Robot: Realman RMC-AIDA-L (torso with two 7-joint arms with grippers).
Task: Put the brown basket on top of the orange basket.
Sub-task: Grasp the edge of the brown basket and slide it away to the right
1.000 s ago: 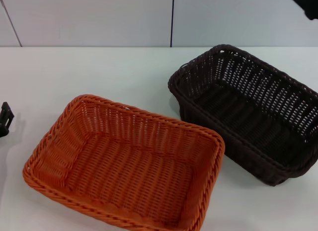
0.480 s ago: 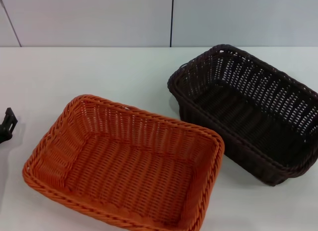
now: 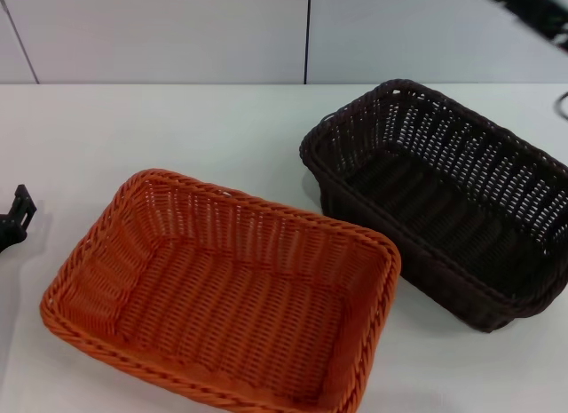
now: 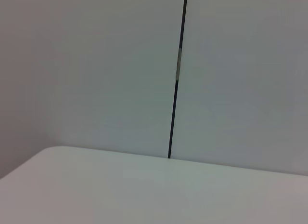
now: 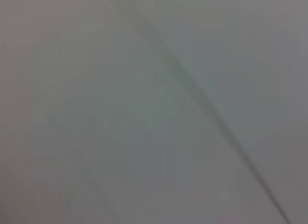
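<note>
You have nothing stacked yet: the brown basket (image 3: 448, 204) sits on the white table (image 3: 177, 129) at the far right, upright and open side up, and the orange basket (image 3: 222, 293) sits nearer and to the left, also upright and with nothing in it. Their closest rims lie just beside each other near the orange basket's far right corner; whether they touch cannot be told from the head view. The left gripper (image 3: 13, 218) shows only as a dark piece at the left edge of the table, well apart from both baskets, holding nothing that can be seen; how far open it is cannot be told. The right gripper (image 3: 532, 9) is a dark smear at the far right corner of the head view, above and beyond the brown basket, its opening likewise not readable. Judged from this, the whole job remains for you: reach the brown basket, grasp it, lift it, carry it left and nearer, and set it on the orange basket
</note>
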